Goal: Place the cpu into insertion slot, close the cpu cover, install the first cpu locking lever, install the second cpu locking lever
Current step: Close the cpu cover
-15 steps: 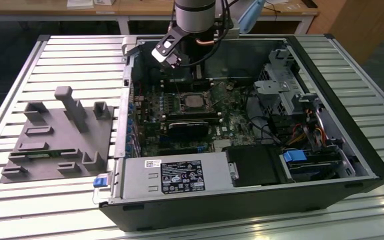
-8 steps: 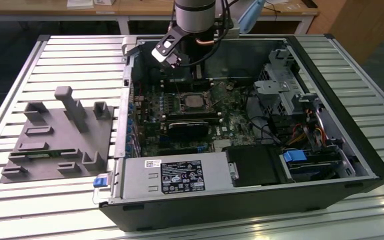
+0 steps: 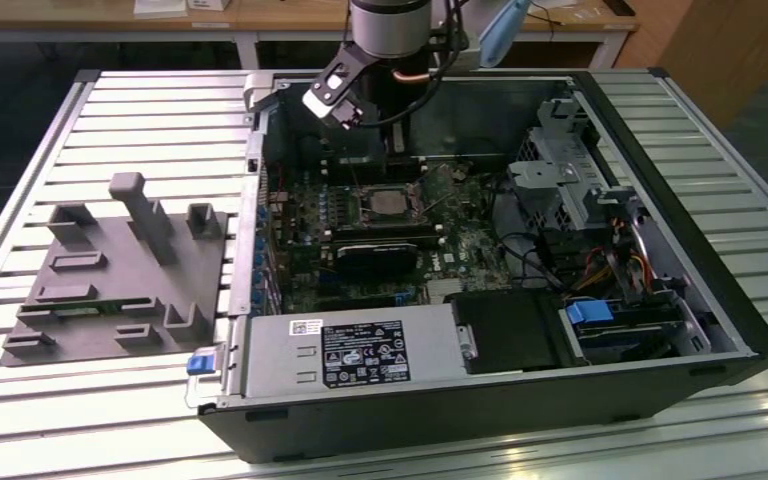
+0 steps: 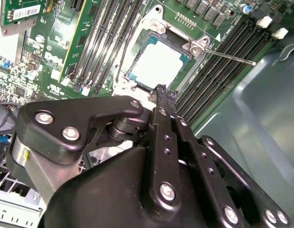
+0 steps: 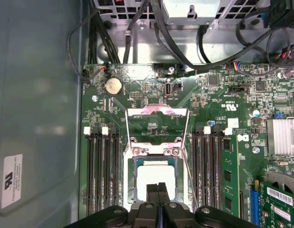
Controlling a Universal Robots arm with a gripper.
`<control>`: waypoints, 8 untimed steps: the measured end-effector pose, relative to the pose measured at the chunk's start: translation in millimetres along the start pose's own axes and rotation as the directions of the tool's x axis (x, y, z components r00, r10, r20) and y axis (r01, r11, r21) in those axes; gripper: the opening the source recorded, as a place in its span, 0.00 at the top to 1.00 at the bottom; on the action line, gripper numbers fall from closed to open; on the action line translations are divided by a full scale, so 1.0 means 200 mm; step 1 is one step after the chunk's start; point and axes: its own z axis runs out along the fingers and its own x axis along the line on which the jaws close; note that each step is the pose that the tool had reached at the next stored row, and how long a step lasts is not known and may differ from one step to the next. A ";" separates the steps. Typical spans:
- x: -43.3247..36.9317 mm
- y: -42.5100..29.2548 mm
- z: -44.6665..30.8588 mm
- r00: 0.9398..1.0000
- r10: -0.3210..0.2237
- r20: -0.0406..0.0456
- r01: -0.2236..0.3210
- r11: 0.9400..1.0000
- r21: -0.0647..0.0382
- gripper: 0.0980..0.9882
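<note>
Jaws pressed shut, the two black fingertips (image 5: 152,190) side by side with nothing between them. In the first wrist view the gripper (image 5: 158,189) hangs right over the edge of the insertion slot (image 5: 132,183). The cpu (image 5: 155,175) is seated inside it, silver top up.

In the second wrist view the gripper (image 4: 161,91) noses at the slot's near rim, just beside the cpu (image 4: 159,66). A thin locking lever (image 4: 230,57) juts sideways off the slot's corner, across the memory slots (image 4: 218,71).

The exterior view has the arm (image 3: 387,30) dropping almost straight down into the open computer case (image 3: 651,150), wrist bent slightly, above the slot.

The cpu cover (image 5: 156,113) looks swung open, tipped back from the slot towards the coin battery (image 5: 113,86), though the angle makes that hard to judge. Memory slots flank the slot on both sides. Cables (image 5: 137,28) bunch beyond the battery. Outside the case, well apart from the slot, a grey fixture block (image 3: 117,280) sits on the slatted table (image 3: 157,110).
</note>
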 end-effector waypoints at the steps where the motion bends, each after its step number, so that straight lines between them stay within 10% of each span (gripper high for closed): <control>1: 0.000 0.001 -0.006 1.000 0.000 0.000 0.000 1.000 0.000 0.99; 8: 0.000 0.008 -0.010 1.000 0.000 0.000 0.000 1.000 0.000 0.99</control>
